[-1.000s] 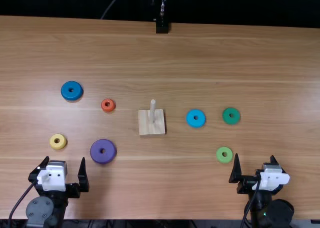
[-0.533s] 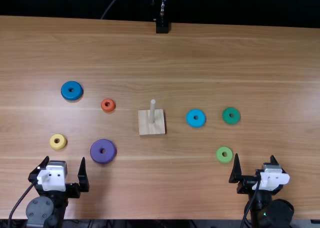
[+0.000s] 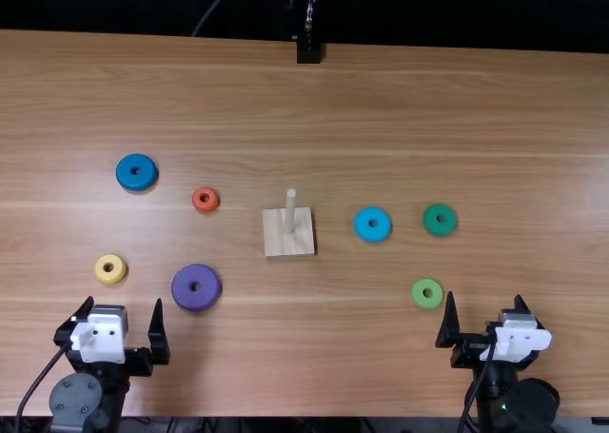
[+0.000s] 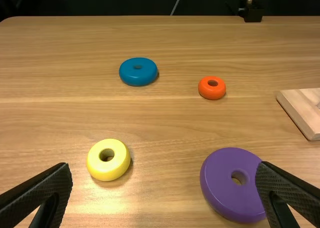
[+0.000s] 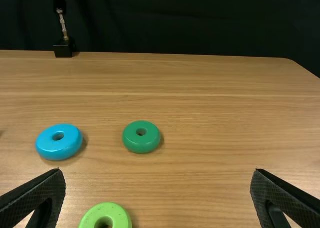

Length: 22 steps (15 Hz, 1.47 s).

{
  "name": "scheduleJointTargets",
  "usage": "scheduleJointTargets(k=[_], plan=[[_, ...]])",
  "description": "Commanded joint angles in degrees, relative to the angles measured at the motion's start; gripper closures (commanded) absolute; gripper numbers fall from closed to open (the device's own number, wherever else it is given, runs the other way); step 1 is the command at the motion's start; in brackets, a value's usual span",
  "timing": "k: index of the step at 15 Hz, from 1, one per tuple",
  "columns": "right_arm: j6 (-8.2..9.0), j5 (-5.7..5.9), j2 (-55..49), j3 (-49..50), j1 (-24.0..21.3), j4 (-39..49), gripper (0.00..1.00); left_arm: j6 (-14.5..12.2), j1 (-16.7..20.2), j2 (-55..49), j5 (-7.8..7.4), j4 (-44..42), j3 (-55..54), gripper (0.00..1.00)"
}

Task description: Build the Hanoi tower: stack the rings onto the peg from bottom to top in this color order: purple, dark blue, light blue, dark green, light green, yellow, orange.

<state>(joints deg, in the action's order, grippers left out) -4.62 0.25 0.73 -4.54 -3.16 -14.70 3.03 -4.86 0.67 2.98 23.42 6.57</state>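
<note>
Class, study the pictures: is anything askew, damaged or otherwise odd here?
Nothing stands out. The seven rings, such as the purple ring and the orange ring, lie flat and look whole, and the bare peg rises from its square base.

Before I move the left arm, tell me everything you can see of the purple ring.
The purple ring is a thick, smooth disc with a rounded edge and a round hole through its middle; it could be painted wood or plastic. The widest of the rings, it lies flat on the table, left of the peg's base and nearer the table's near edge. The open left gripper is close on its left but appears not to touch it.
</note>
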Motion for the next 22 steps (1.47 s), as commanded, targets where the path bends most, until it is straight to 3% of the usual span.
scheduleJointTargets(k=[1, 5, 7, 12, 15, 17, 20, 22], plan=[[0.09, 1.23, -0.7, 3.7, -0.7, -4.0, 0.00, -0.7, 0.5, -0.7, -0.45, 2.4, -6.6, 0.00], [0.09, 1.23, -0.7, 3.7, -0.7, -4.0, 0.00, -0.8, -1.0, -0.7, -1.72, 1.5, -5.6, 0.00], [0.09, 1.23, -0.7, 3.7, -0.7, -4.0, 0.00, -0.8, -1.1, 1.2, -1.72, 1.4, 4.4, 0.00], [0.09, 1.23, -0.7, 3.7, -0.7, -4.0, 0.00, -0.7, -0.8, 19.3, -2.03, 2.9, 26.8, 0.00], [0.09, 1.23, -0.7, 3.7, -0.7, -4.0, 0.00, -0.7, -1.1, 34.6, -4.25, 17.3, 42.5, 0.00], [0.09, 1.23, -0.7, 3.7, -0.7, -4.0, 0.00, -0.7, -4.3, 42.0, -4.14, 30.1, 53.5, 0.00], [0.09, 1.23, -0.7, 3.7, -0.7, -4.0, 0.00, -0.7, -8.3, 48.0, -4.04, 32.1, 55.2, 0.00], [0.09, 1.23, -0.7, 3.7, -0.7, -4.0, 0.00, -0.8, -7.6, 49.7, -4.25, 31.5, 54.6, 0.00]])
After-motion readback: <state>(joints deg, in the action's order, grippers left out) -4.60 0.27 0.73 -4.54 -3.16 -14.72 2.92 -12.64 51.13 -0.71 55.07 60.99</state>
